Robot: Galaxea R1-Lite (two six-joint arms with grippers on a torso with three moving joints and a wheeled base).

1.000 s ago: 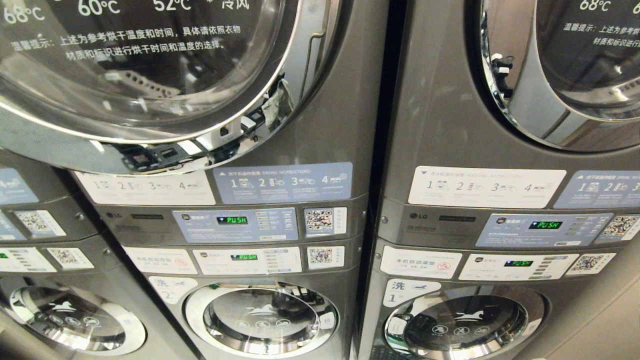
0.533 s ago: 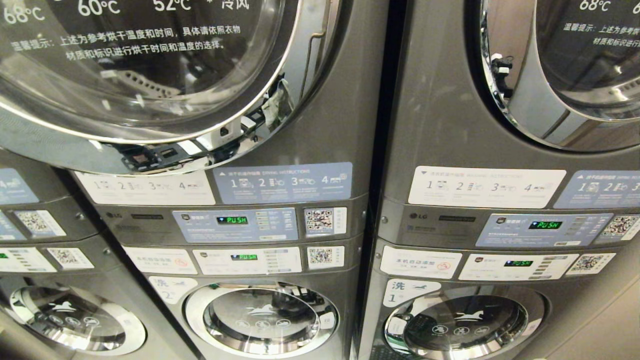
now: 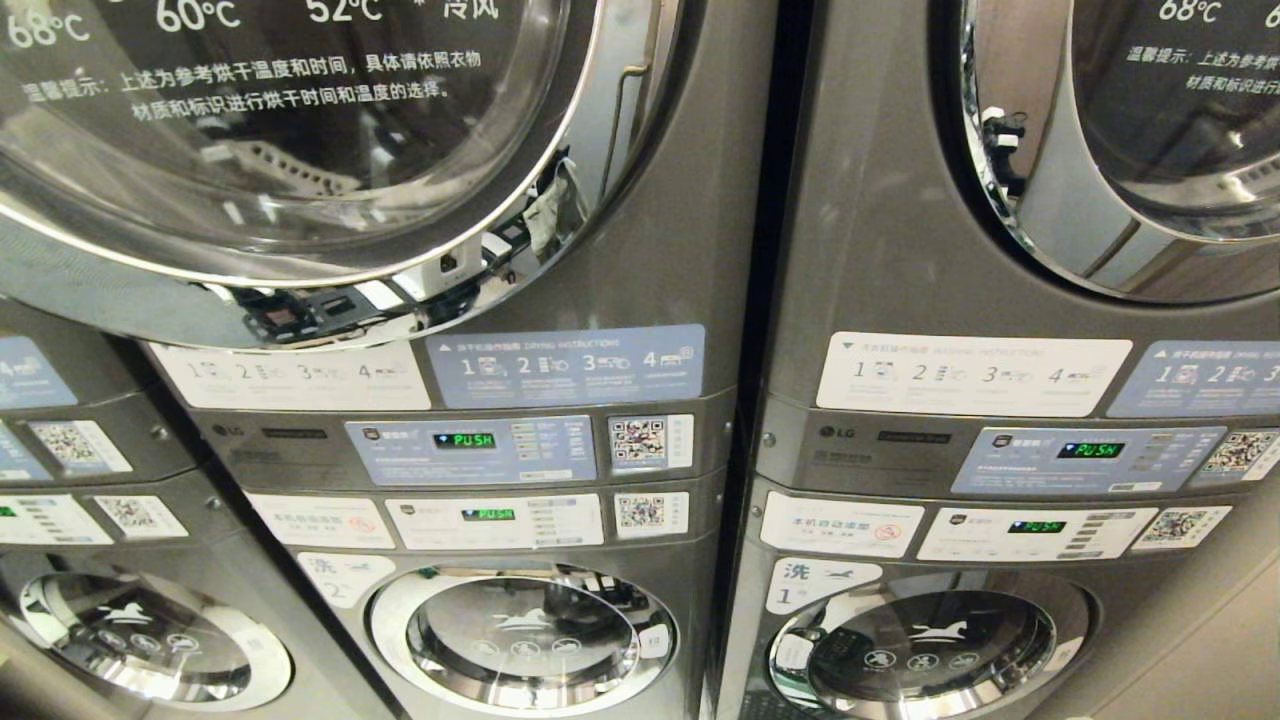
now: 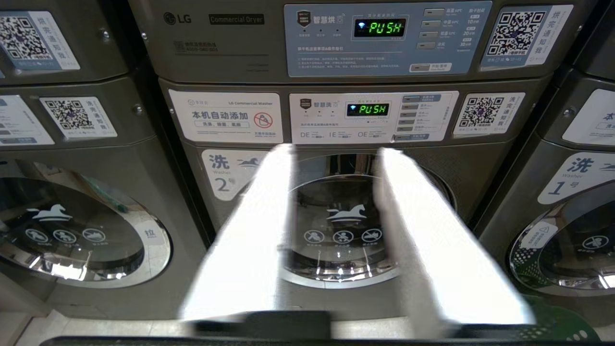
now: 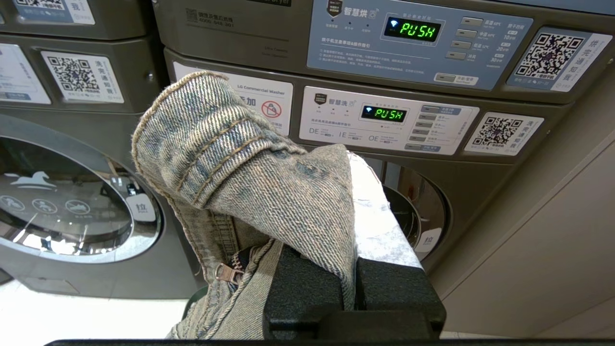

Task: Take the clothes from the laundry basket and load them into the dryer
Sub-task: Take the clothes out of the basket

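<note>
While the right gripper (image 5: 353, 288) pinches faded jeans (image 5: 250, 192), the left gripper (image 4: 336, 230) hangs partly spread and empty before stacked machines.
Grey LG units (image 3: 560, 300) carry "Commercial Dryer" and "Commercial Washer" labels, green "PUSH" displays (image 4: 379, 28), QR stickers and chrome-ringed glass doors (image 3: 520, 635). The denim shows orange stitching and a metal zip. A green perforated laundry basket (image 4: 557, 327) peeks in beside the left gripper.

We are in a self-service laundry shop. Grey stacked machines (image 3: 560, 300) stand side by side, a dryer above each numbered washer (image 4: 336, 226). Instruction stickers (image 3: 565, 365), QR payment codes (image 3: 638, 441) and lit green "PUSH" displays (image 3: 464, 440) cover the control panels (image 4: 384, 38), one marked "Commercial Dryer".
</note>
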